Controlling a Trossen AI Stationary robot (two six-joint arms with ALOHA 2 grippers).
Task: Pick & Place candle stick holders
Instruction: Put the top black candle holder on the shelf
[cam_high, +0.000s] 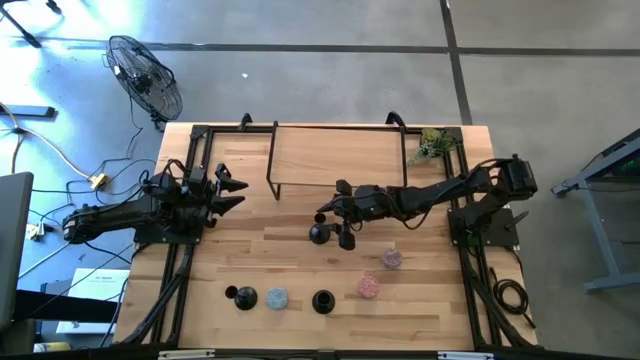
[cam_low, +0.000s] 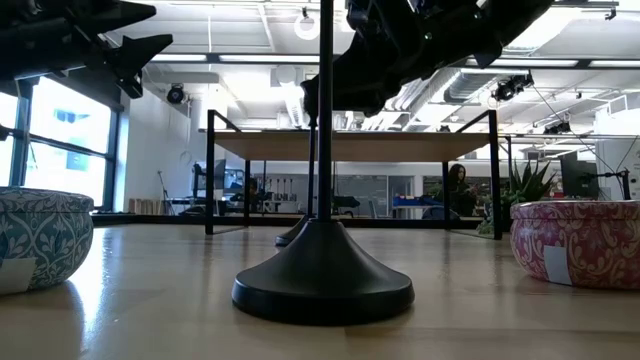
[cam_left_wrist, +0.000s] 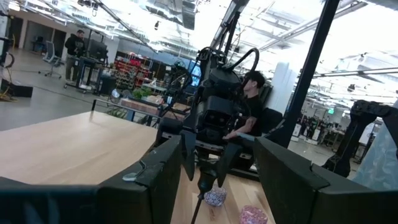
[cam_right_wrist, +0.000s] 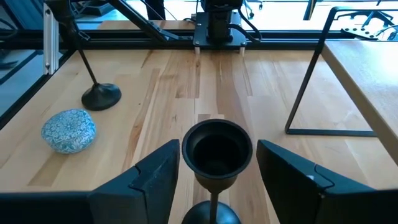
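Wood-plank table (cam_high: 300, 270) in an open workshop, with a raised shelf (cam_high: 335, 155) on a black frame along the far edge and a small plant (cam_high: 432, 145) at its right corner.

We have the right gripper (cam_right_wrist: 214, 168) out over mid-table, fingers spread wide on either side of the cup of one candlestick holder (cam_right_wrist: 216, 152). The wrist view shows clear gaps on both sides, so nothing is gripped. It's lined up on the cup and stem, we think because that thin top is the only part narrow enough to fit between the fingers; the flared base is too wide. In the high view that holder (cam_high: 321, 234) stands upright mid-table, just in front of the shelf, right at the gripper.

Two more holders stand near the front edge: one front-left (cam_high: 232, 293) just beside a blue patterned tin (cam_high: 276, 298), one front-centre (cam_high: 322, 300). A pink tin (cam_high: 369, 287) and another tin (cam_high: 391, 258) sit to the right, apart from the target. Spacing looks wide enough to give each holder a clear approach.

Left gripper (cam_high: 228, 192) is parked above the left side of the table, fingers open, holding nothing, and well clear of the right arm's reach path.

Our read: pre-grasp, closing not yet started. Destination is probably the shelf, though we're not certain.
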